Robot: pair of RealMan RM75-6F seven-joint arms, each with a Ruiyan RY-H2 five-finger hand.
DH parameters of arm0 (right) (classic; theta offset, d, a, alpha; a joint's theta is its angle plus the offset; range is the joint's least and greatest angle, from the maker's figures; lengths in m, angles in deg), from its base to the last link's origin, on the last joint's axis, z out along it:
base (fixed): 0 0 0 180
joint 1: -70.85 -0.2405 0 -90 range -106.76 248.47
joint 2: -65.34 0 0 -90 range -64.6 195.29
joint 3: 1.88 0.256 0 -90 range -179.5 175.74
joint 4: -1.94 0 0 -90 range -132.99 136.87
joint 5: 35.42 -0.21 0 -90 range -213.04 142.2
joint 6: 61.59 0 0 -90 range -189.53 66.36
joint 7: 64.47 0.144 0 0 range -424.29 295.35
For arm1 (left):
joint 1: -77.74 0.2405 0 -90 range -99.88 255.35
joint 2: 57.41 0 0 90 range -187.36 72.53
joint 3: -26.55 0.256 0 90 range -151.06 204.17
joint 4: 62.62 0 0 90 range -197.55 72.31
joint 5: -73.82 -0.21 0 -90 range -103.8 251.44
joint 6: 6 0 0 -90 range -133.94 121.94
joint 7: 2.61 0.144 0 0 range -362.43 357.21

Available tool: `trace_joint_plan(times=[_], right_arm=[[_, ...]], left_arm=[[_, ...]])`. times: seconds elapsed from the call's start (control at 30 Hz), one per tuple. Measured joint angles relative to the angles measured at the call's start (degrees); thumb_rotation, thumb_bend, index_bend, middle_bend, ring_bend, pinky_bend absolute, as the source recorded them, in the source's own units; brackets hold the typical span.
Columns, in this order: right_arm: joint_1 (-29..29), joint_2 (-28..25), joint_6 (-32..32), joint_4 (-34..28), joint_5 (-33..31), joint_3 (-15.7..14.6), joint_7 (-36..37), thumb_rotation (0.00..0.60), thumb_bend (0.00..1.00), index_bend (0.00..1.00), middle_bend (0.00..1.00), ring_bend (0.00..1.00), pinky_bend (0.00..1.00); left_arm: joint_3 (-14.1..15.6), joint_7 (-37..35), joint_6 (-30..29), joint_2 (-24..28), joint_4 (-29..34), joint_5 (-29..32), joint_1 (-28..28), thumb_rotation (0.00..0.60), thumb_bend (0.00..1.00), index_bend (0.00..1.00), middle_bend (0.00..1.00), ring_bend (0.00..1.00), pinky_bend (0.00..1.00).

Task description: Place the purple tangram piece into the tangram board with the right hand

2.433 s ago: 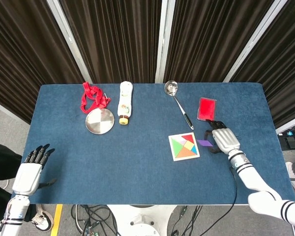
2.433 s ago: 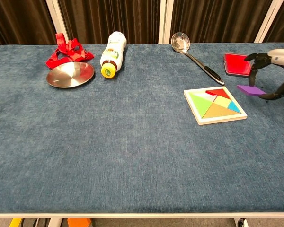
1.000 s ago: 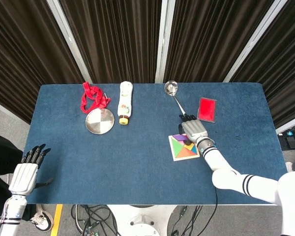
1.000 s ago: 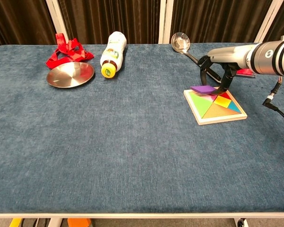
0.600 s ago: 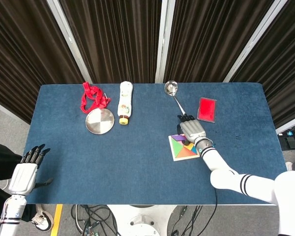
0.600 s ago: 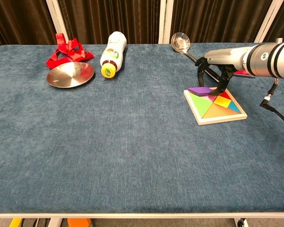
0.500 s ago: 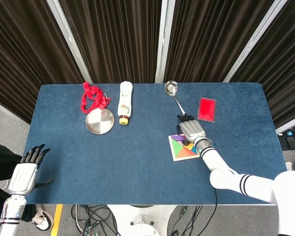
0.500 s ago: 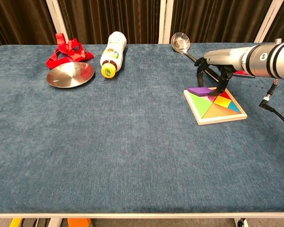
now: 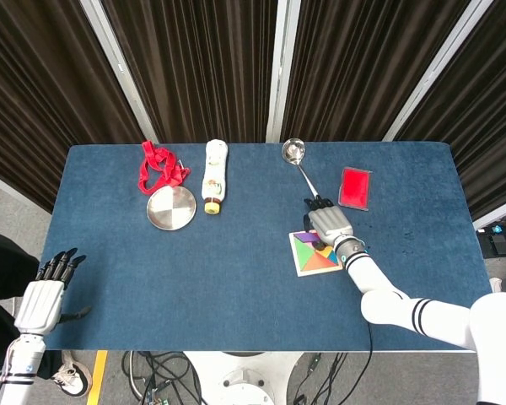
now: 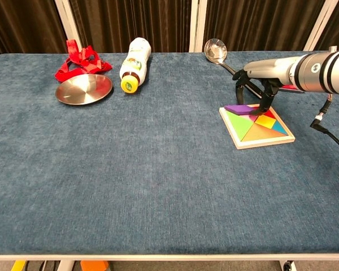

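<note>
Blue worktop (image 10: 130, 169), dark curtains behind | purple tangram piece (image 10: 241, 108) pinched in your right robot hand (image 10: 259, 86), low over the tangram board (image 10: 257, 127)'s far corner, seemingly lined up for its empty slot | spoon (image 10: 229, 66) just beyond the fingers | left robot hand (image 9: 44, 297) idle, fingers apart, empty.

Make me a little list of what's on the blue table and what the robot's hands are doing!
right hand: pinches the purple piece over the far left corner of the tangram board
purple piece: tilted, not yet flat in the board
left hand: off the table's near left corner, holding nothing
back left: red ribbon, metal dish, bottle lying down
back right: ladle, red box
</note>
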Motion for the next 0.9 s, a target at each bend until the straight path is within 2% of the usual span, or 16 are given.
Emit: trace_joint_plan(times=[0.17,0.73,0.8,0.9], right_arm=[[-0.24,0.06,0.4,0.18,-0.16,-0.3,0.1,0.6,0.21,0.27,0.0,0.0,0.0],[1.24,-2.91,-0.85,-3.27,3.68,0.84,3.61,0.6,0.23,0.27,0.0,0.0,0.0],[1.53,-3.28,-0.55,-3.72,4.38,0.92,4.34,0.6,0.32,0.27,0.0,0.0,0.0],[2.09,-3.68,-0.4,-4.14,6.16,1.12,5.56,0.6,0.59,0.3,0.0,0.0,0.0]], left_arm=[[0.03,-0.31,0.08,-0.06,-0.25,0.09,0.04,0.6,0.03,0.13,0.05,0.0,0.14],[-0.1,-0.55,-0.25,0.11,-0.08,-0.19,0.02,0.6,0.03,0.14,0.05,0.0,0.14],[-0.09,-0.59,-0.16,0.14,-0.08,-0.12,0.02,0.6,0.03,0.14,0.05,0.0,0.14],[-0.09,-0.73,0.01,0.14,-0.11,0.0,-0.01,0.6,0.03,0.14,0.05,0.0,0.14]])
